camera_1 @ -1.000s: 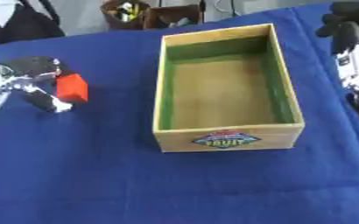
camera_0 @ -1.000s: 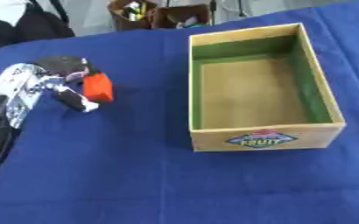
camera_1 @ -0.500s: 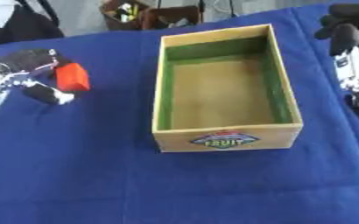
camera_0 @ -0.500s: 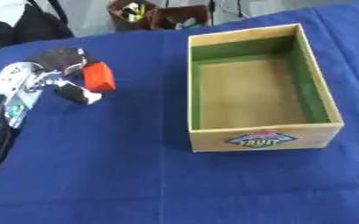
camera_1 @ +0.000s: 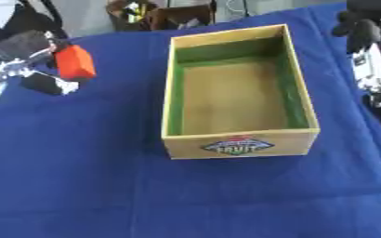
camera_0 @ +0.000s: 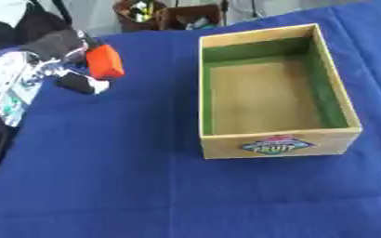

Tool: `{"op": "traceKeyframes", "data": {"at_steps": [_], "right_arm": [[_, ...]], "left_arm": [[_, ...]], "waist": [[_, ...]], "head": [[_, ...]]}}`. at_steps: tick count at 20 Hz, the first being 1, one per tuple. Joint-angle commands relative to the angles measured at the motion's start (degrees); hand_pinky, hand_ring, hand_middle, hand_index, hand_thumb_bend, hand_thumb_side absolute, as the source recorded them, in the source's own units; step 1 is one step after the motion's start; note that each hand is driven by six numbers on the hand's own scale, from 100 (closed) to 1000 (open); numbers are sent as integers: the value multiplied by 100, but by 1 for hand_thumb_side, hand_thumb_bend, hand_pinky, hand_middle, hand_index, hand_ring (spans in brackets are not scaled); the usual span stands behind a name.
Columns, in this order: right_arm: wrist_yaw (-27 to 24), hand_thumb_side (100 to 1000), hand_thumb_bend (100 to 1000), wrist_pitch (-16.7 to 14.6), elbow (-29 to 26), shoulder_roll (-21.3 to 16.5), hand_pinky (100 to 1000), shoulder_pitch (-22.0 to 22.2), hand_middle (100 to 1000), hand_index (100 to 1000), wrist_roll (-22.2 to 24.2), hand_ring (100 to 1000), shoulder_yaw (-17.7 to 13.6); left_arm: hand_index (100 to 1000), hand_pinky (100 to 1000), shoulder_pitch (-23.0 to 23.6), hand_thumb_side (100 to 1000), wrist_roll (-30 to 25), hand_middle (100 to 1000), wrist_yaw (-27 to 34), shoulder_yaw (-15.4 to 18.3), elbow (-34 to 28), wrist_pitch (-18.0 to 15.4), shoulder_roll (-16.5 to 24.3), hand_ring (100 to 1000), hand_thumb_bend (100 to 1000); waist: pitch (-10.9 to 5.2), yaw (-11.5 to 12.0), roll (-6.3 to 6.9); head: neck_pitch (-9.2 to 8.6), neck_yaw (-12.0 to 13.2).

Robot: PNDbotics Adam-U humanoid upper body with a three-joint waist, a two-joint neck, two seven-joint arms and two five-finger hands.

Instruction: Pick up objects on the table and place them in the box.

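My left hand (camera_0: 57, 56) is at the upper left, shut on a small red-orange block (camera_0: 105, 62) and holding it above the blue tablecloth. The block hangs well left of the wooden box (camera_0: 272, 144), which has a green lining, a bare brown floor and a fruit label on its near wall. Nothing lies inside the box. My right hand (camera_1: 363, 23) shows at the upper right edge in the right eye view, black fingers curled, holding nothing, just right of the box's far corner.
A blue cloth (camera_0: 128, 186) covers the table. Brown containers with small items (camera_0: 165, 11) stand beyond the far edge. Black fabric (camera_0: 23, 25) lies at the far left corner.
My left hand has lifted the red-orange block off the cloth and carried it up and away from me. The right hand has stayed where it was.
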Motion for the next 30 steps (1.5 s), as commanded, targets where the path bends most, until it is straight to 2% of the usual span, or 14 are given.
{"op": "traceKeyframes", "data": {"at_steps": [1, 5, 6, 7, 11, 18, 25, 30], "right_arm": [[-20, 563, 100, -27, -114, 14, 937, -97, 599, 801, -23, 846, -39], [-32, 560, 100, -21, -114, 75, 936, -109, 600, 800, -34, 846, -27], [-36, 568, 100, -17, -114, 92, 936, -109, 600, 800, -34, 845, -23], [-38, 558, 100, -16, -114, 106, 936, -108, 600, 800, -36, 845, -22], [-48, 556, 100, -14, -114, 159, 934, -123, 601, 799, -43, 844, -11], [-71, 549, 100, -26, -114, 268, 933, -209, 602, 799, -35, 843, 24], [-105, 542, 100, -26, -114, 418, 935, -312, 602, 798, -33, 843, 53], [-118, 541, 100, -30, -114, 448, 936, -352, 601, 798, -22, 843, 75]], "left_arm": [[606, 200, -197, 524, -46, 318, 120, 69, -364, 48, 196, 382, 100], [600, 194, -366, 521, -164, 314, 91, 3, -675, 104, 53, 379, 100], [598, 192, -418, 625, -192, 313, 70, -17, -740, 108, -4, 378, 100], [597, 189, -466, 520, -224, 310, 57, -36, -795, 107, -68, 376, 100], [588, 176, -688, 517, -341, 304, 37, -74, -1009, 118, -376, 370, 100], [582, 167, -1101, 513, -483, 297, -125, -121, -1080, 204, -1123, 365, 100], [579, 166, -1248, 509, -420, 293, -629, -129, -882, 275, -1895, 362, 100], [579, 167, -1255, 508, -312, 291, -1053, -224, -811, 172, -2243, 361, 100]], "waist": [[-227, -4, -49], [-327, 1, -76], [-344, 10, -81], [-358, 21, -87], [-397, 55, -115], [-428, -92, -85], [-359, -183, -79], [-299, -221, -50]], "head": [[126, -32], [203, -30], [216, -25], [225, -21], [253, 4], [240, 92], [86, 166], [16, 208]]}}
